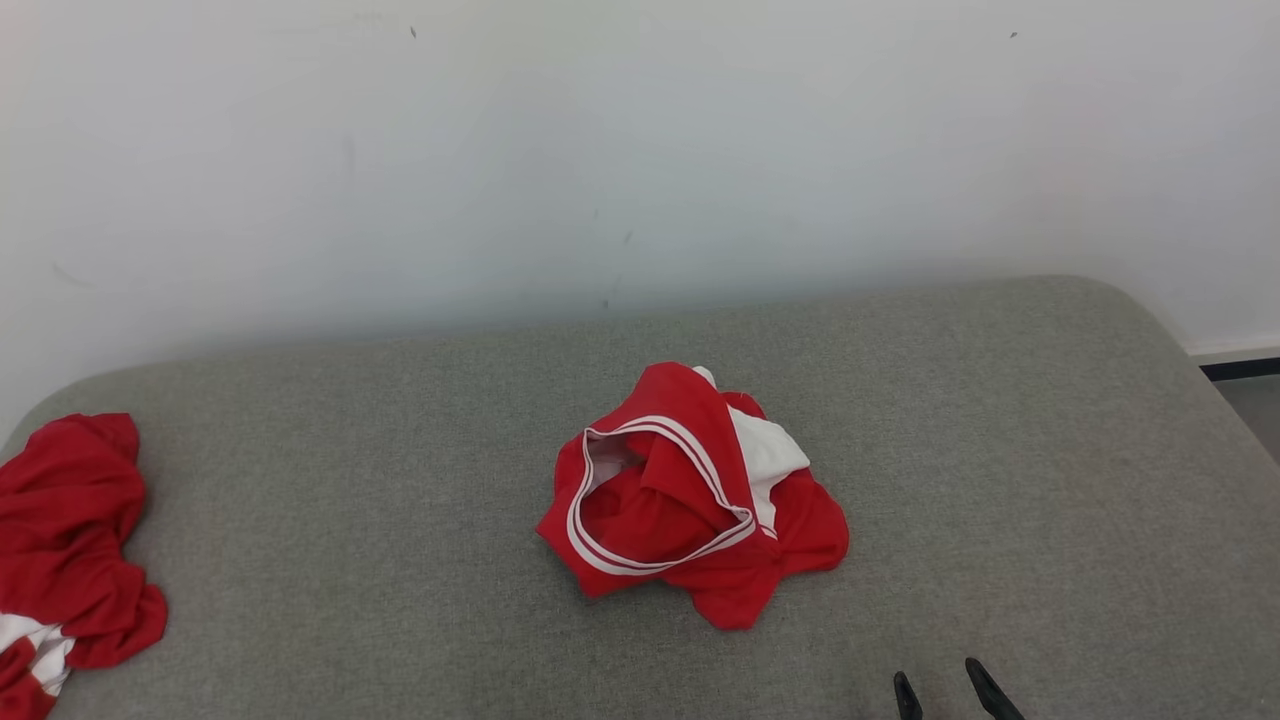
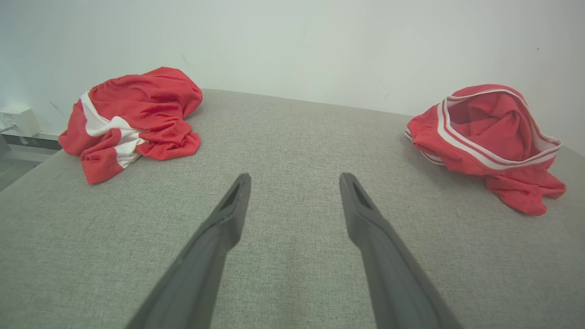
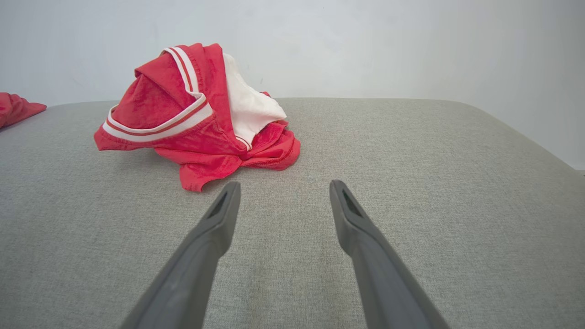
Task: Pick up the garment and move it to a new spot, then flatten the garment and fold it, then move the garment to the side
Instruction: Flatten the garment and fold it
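Bearing garment (image 1: 690,500): grey surface (image 1: 400,620), white wall (image 1: 640,150)

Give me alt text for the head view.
A crumpled red-and-white garment lies centred on a grey padded surface. A second red garment sits at its left edge; the right gripper, jaws open, shows lower right.

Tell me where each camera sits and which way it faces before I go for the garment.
Head view: high, looking down at the crumpled red-and-white striped garment on the grey fabric surface; right claw tips at the bottom edge.
Left wrist view: low over the surface, looking along the open left claw toward the white wall; second crumpled red-and-white garment ahead-left.
Right wrist view: low, looking along the open right claw; striped garment ahead-left.
Shared: all three see the striped garment.
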`<state>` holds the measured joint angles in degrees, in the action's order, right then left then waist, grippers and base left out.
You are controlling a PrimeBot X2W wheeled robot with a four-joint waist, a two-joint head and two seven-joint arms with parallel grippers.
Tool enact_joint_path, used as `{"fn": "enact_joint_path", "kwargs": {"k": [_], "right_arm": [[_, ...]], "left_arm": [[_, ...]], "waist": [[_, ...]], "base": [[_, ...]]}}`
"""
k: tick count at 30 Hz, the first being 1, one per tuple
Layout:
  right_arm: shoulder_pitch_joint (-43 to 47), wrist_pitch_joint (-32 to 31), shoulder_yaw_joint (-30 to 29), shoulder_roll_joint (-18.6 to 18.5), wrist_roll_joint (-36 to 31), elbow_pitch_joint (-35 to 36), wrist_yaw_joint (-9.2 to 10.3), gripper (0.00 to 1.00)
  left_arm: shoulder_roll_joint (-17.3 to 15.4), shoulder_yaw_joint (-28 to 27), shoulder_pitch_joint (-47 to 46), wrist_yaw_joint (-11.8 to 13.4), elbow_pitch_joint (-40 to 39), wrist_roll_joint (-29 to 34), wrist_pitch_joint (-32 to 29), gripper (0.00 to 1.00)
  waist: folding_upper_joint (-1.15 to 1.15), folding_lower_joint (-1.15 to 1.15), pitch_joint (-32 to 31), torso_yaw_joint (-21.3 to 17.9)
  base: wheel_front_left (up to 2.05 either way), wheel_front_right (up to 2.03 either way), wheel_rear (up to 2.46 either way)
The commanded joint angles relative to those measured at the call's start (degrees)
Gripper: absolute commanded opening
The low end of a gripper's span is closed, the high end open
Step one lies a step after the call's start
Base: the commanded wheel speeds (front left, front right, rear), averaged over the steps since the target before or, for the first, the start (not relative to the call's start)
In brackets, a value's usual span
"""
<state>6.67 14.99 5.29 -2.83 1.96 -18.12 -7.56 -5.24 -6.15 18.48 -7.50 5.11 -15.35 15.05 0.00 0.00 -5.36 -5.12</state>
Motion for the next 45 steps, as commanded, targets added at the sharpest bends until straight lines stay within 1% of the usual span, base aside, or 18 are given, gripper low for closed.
{"fn": "enact_joint_path", "kwargs": {"k": [1,6,12,14,16,19,22,24,27,30,31,33,38,41,45], "right_arm": [[-0.2,0.3,0.0,-0.1,0.1,-0.1,0.14,1.0],[-0.3,0.3,0.3,-0.1,0.8,-0.4,0.14,1.0],[-0.5,0.2,0.7,-0.1,1.0,-0.6,0.14,1.0],[-0.7,0.2,0.8,-0.1,1.0,-0.6,0.14,1.0],[-0.9,0.2,0.9,-0.1,0.8,-0.5,0.14,1.0],[-1.0,0.2,1.0,-0.1,0.8,-0.6,0.14,1.0],[-1.1,0.2,1.2,-0.1,0.8,-0.4,0.14,1.0],[-1.2,0.2,1.1,-0.1,0.9,-0.4,0.14,1.0],[-1.6,0.2,1.3,-0.1,1.1,-0.2,0.14,1.0],[-1.9,0.2,1.3,-0.1,1.3,0.0,0.14,1.0],[-2.0,0.2,1.3,-0.1,1.6,0.1,0.14,1.0],[-2.1,0.2,1.2,-0.1,1.8,0.2,0.14,1.0],[-2.1,0.2,1.4,-0.1,2.8,0.4,0.14,1.0],[-2.3,0.2,1.8,-0.1,3.4,0.6,0.14,1.0],[-2.4,0.2,2.3,-0.1,4.0,0.5,0.14,1.0]], "left_arm": [[-0.5,-0.1,-0.6,0.1,0.2,-0.3,0.2,1.0],[-1.2,0.6,-1.3,0.1,-0.2,-0.7,0.2,1.0],[-2.2,3.4,-2.2,0.1,0.0,-1.9,0.2,1.0],[-2.5,5.7,-3.2,0.1,0.4,-2.7,0.2,1.0],[-3.0,9.2,-4.2,0.1,1.9,-4.2,0.2,1.0],[-3.4,15.1,-8.4,0.1,5.7,-6.0,0.1,1.0],[-2.8,19.2,-14.1,0.1,9.2,-7.8,-3.1,1.0],[-2.3,21.6,-18.1,0.1,11.1,-8.3,-6.8,1.0],[-1.3,23.3,-24.2,0.3,14.2,-8.8,-12.7,1.0],[-0.2,24.5,-29.7,1.1,15.9,-8.9,-17.2,1.0],[0.2,25.0,-31.9,2.1,16.8,-8.7,-19.3,1.0],[0.5,25.5,-34.0,3.1,17.4,-8.3,-21.2,1.0],[0.6,26.3,-37.0,4.6,18.8,-7.8,-24.9,1.0],[0.5,26.4,-38.1,6.3,19.9,-7.1,-26.2,1.0],[0.6,26.7,-39.2,8.4,22.1,-6.7,-29.6,1.0]], "waist": [[0.0,0.0,-0.1,-0.1],[0.0,0.0,-0.3,-0.6],[0.0,0.0,-0.4,-1.8],[0.0,0.0,-0.3,-2.7],[0.0,0.0,-0.1,-3.8],[0.0,0.0,0.3,-5.8],[0.0,0.0,0.9,-8.1],[0.0,0.0,1.6,-9.7],[0.0,0.0,2.7,-12.3],[0.0,0.0,4.0,-14.8],[0.0,0.0,4.8,-16.5],[0.0,0.0,5.5,-17.9],[0.0,0.0,6.8,-20.6],[0.0,0.0,7.3,-21.6],[0.0,0.0,7.7,-22.3]], "base": [[0.0,0.0,0.0],[0.0,0.0,0.0],[0.0,0.0,0.0],[0.0,0.0,0.0],[0.0,0.0,0.0],[0.0,0.0,0.0],[0.0,0.0,0.0],[0.0,0.0,0.0],[0.0,0.0,0.0],[0.0,0.0,0.0],[0.0,0.0,0.0],[0.0,0.0,0.0],[0.0,0.0,0.0],[0.0,0.0,0.0],[0.0,0.0,0.0]]}}
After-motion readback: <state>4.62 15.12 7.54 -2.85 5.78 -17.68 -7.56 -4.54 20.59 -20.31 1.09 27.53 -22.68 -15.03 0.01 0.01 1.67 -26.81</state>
